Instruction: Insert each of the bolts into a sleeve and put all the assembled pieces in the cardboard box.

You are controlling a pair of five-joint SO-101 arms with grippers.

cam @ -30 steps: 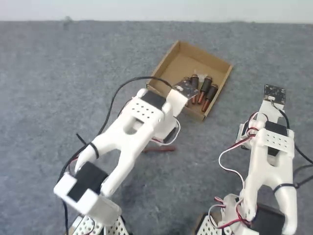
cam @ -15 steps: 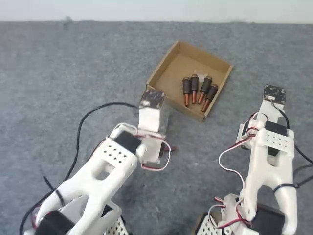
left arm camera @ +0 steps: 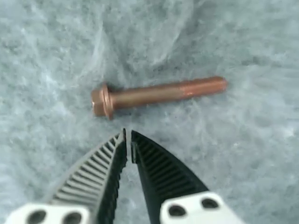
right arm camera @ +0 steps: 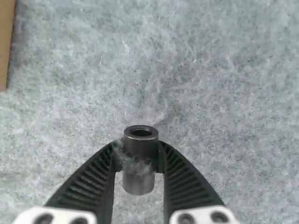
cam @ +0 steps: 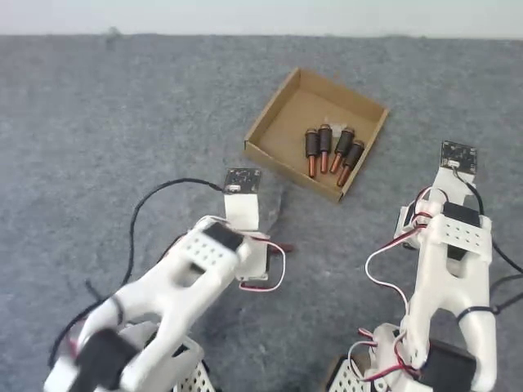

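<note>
A copper bolt (left arm camera: 159, 95) is seen lying flat on the grey carpet (left arm camera: 243, 154), just beyond the tips of the left gripper (left arm camera: 127, 136), crosswise to them and untouched. The left gripper's fingers are drawn almost together, with only a thin slit between them, and nothing is held. A black sleeve (right arm camera: 139, 161) is clamped upright, bore upward, between the fingers of the right gripper (right arm camera: 139, 148), low over the carpet. Four assembled pieces (cam: 330, 151) are laid side by side in the cardboard box (cam: 286, 169), which is set ahead and to the right of the left gripper, and to the left of the right one.
</note>
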